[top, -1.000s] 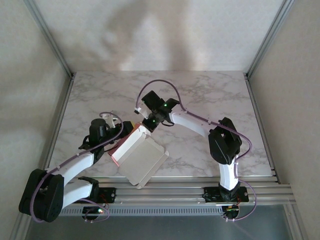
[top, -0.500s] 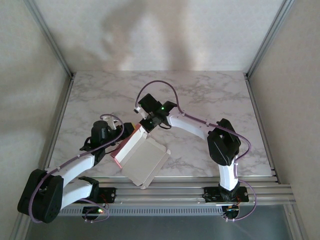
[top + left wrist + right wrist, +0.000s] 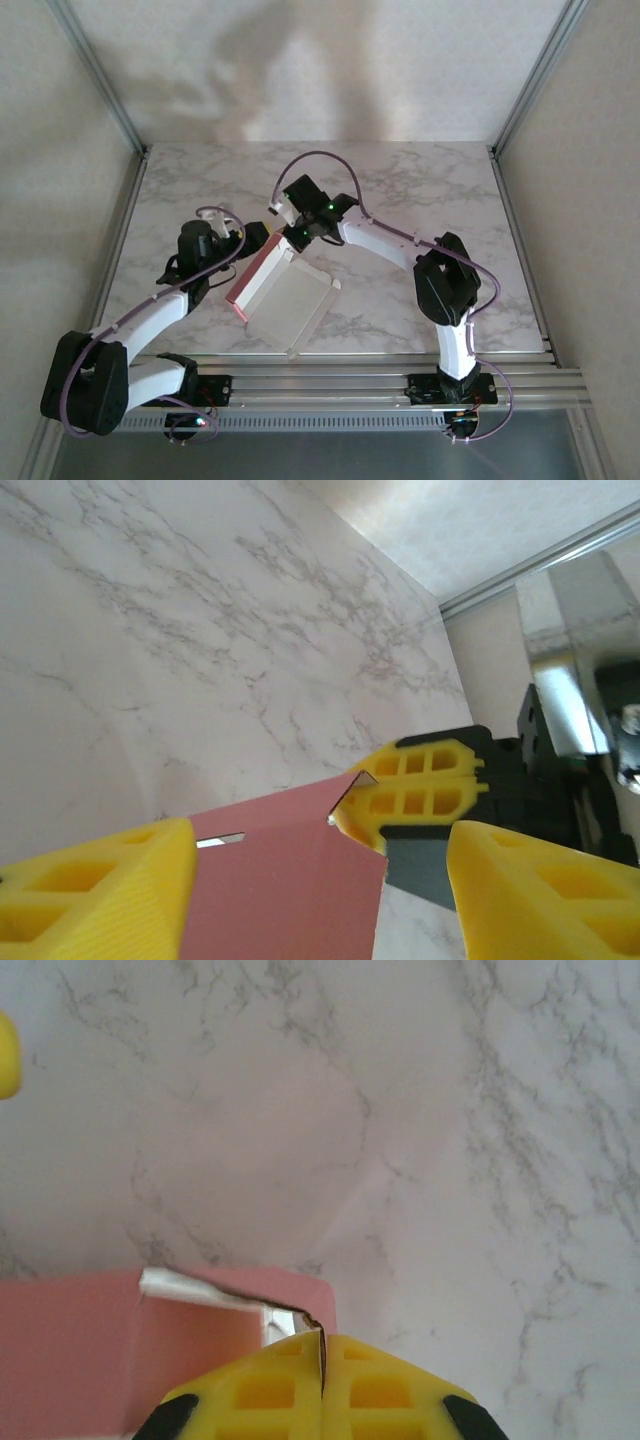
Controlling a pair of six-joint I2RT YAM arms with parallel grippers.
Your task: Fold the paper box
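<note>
The paper box (image 3: 285,298) lies near the table's (image 3: 420,190) front edge, half formed. One pink wall stands and the white rest is tilted up at its far end, so I think most folding remains. The right gripper (image 3: 322,1345) pinches its far corner. The left gripper (image 3: 318,852) is spread wide around the wall, gripping nothing.

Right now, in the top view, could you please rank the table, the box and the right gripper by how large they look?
Largest to smallest:
1. table
2. box
3. right gripper
The differences are plain; none look alike.
</note>
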